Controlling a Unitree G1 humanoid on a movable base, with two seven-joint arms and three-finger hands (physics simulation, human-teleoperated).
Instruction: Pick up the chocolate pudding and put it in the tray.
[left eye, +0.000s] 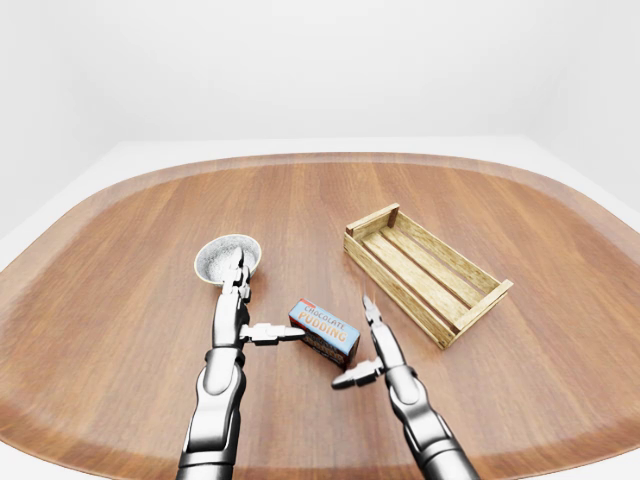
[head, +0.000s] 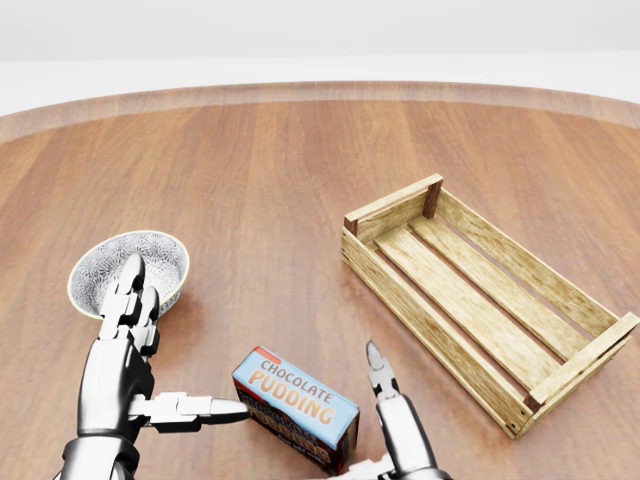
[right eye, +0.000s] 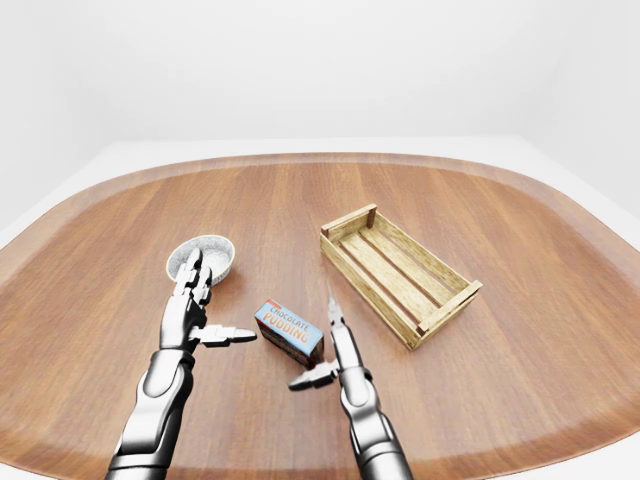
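A: Left-eye view?
B: Chocolate pudding box (left eye: 325, 331) lies on the wooden table (left eye: 120, 300), between both hands and left of the empty slatted tray (left eye: 424, 272). Left hand (left eye: 240, 312) is released, thumb tip at the box's left end.
A: Head view?
B: Right hand (head: 390, 420) stands unclenched just right of the box, grasping nothing. Patterned bowl (head: 128, 270) sits behind the left fingers.
A: Right-eye view?
B: Same layout; tray well apart from the box.

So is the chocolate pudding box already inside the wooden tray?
No, the chocolate pudding box lies on the table between the two hands, to the left of the tray in the head view.
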